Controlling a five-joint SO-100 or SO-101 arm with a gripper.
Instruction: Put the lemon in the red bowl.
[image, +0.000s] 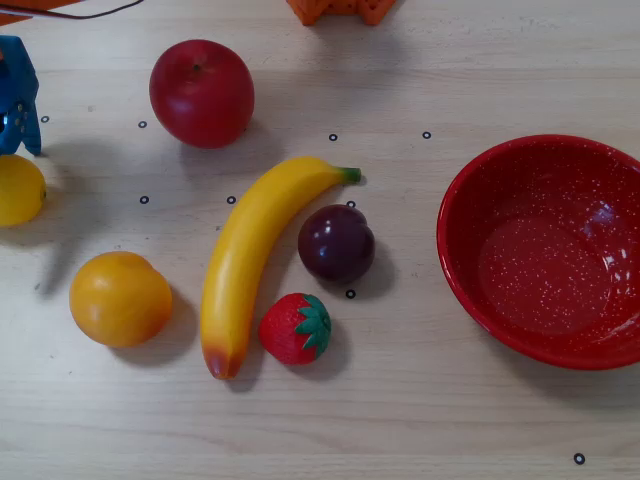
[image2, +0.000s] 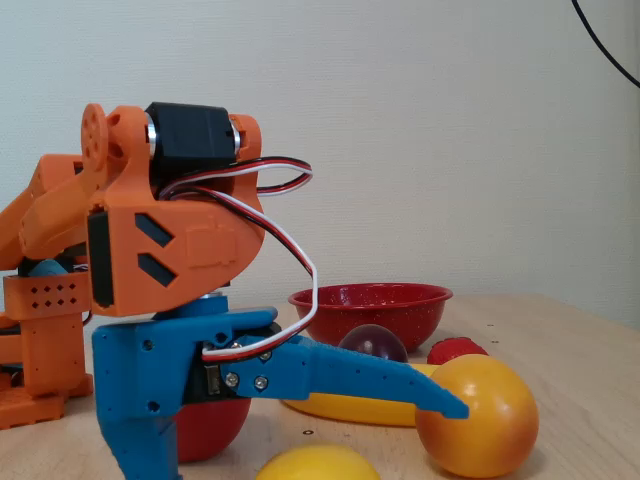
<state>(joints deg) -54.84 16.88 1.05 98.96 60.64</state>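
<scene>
The lemon (image: 20, 189) lay at the left edge of the overhead view, low in the fixed view (image2: 318, 463). The blue fingers (image2: 390, 385) were spread wide above it, gripping nothing. The red bowl (image: 470, 290) sat empty at the right. Only the fixed view showed the orange arm (image2: 170, 250); only overhead showed the strawberry (image: 297, 328) whole, near the banana (image: 250, 260).
</scene>
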